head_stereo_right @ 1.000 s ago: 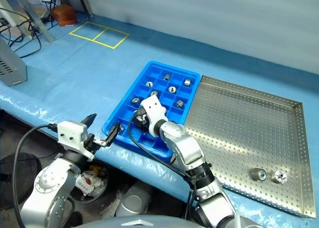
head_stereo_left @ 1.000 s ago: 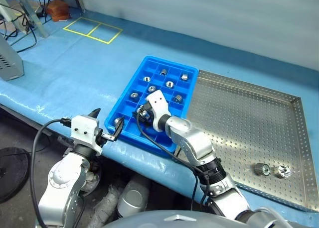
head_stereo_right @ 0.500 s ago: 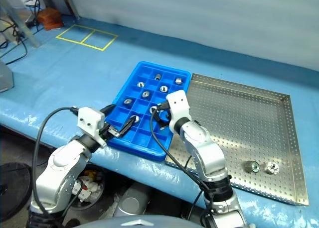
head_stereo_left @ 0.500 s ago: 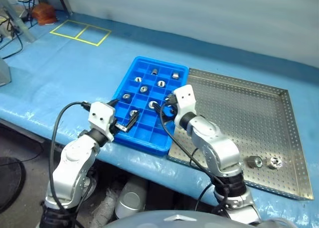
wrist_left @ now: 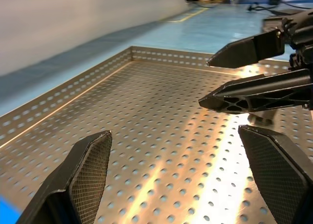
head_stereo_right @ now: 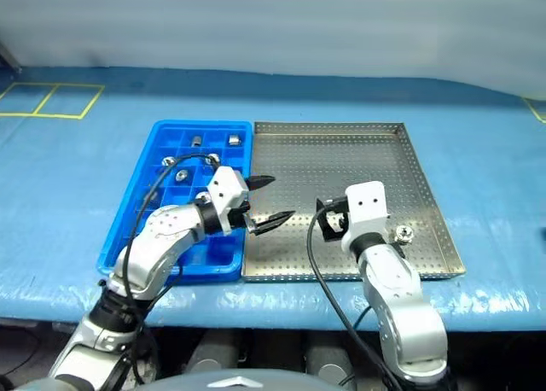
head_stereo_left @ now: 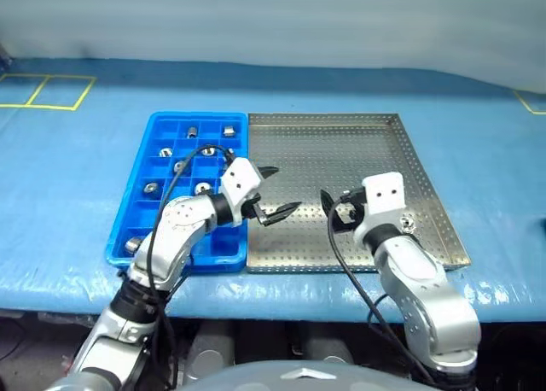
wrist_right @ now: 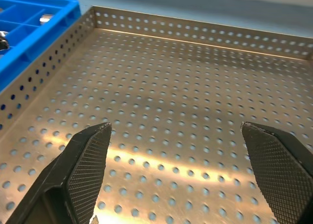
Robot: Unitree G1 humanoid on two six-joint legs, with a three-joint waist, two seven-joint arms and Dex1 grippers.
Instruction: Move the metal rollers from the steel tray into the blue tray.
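A: Where are the trays sitting?
B: The blue tray (head_stereo_left: 128,230) is lying on the counter (head_stereo_left: 68,152), its long side touching the steel tray (head_stereo_left: 341,143), which is lying just to its right

A: And the rollers?
B: Several rollers (head_stereo_left: 151,187) are resting in separate compartments of the blue tray, mostly toward the far end, with one (head_stereo_left: 132,245) near the front corner. One roller (head_stereo_right: 403,234) is lying on the steel tray near its right rim, partly hidden behind the right arm

A: What is the left hand (head_stereo_left: 275,192) doing?
B: It is hovering over the left part of the steel tray, fingers spread wide apart and grasping nothing

A: The right hand (wrist_left: 230,79)?
B: It is hanging above the front middle of the steel tray, fingers also spread wide, released and empty. Both hands are pointing across the perforated floor, close to each other
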